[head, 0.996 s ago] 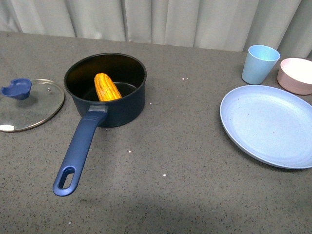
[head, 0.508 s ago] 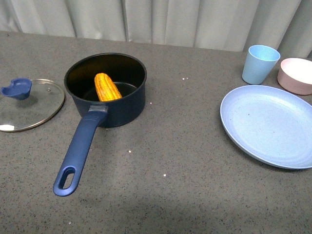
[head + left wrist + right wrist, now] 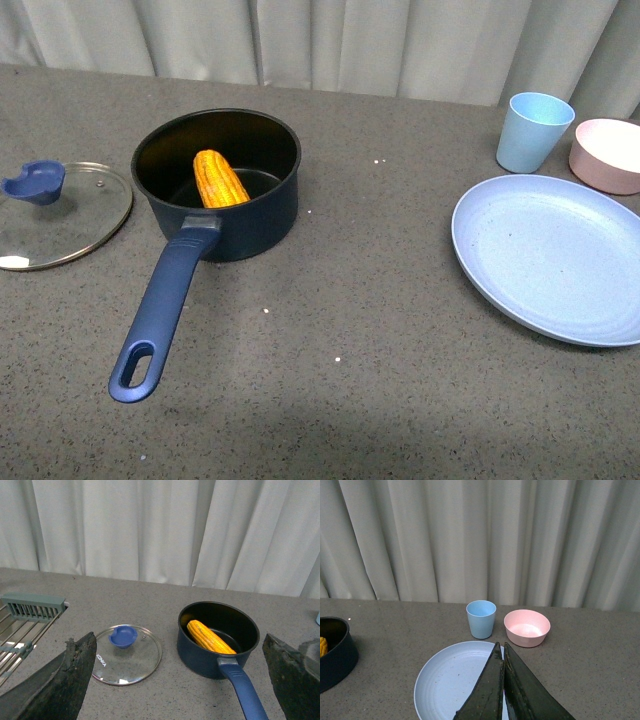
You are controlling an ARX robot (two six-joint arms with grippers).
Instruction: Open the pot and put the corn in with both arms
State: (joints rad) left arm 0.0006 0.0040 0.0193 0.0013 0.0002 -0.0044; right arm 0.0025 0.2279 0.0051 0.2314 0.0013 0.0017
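Corn (image 3: 221, 179) ribbed, inside round navy pot (image 3: 216, 186); glass lid (image 3: 60, 214) beside.

Front view: neither arm is showing. The plate (image 3: 555, 255) is running off the right edge, as is the pink bowl (image 3: 608, 155). The lid (image 3: 55, 215) is being clipped at the left edge. The lower end of the corn (image 3: 220, 180) is lying hidden behind the near wall of the pot (image 3: 235, 225).

Left wrist view: the pot handle (image 3: 247, 695) is being cut off by the frame edge, and the rack (image 3: 22, 625) is only partly showing.

Right wrist view: the fingers (image 3: 487, 692) are covering part of the plate; only a sliver of pot and corn is showing.
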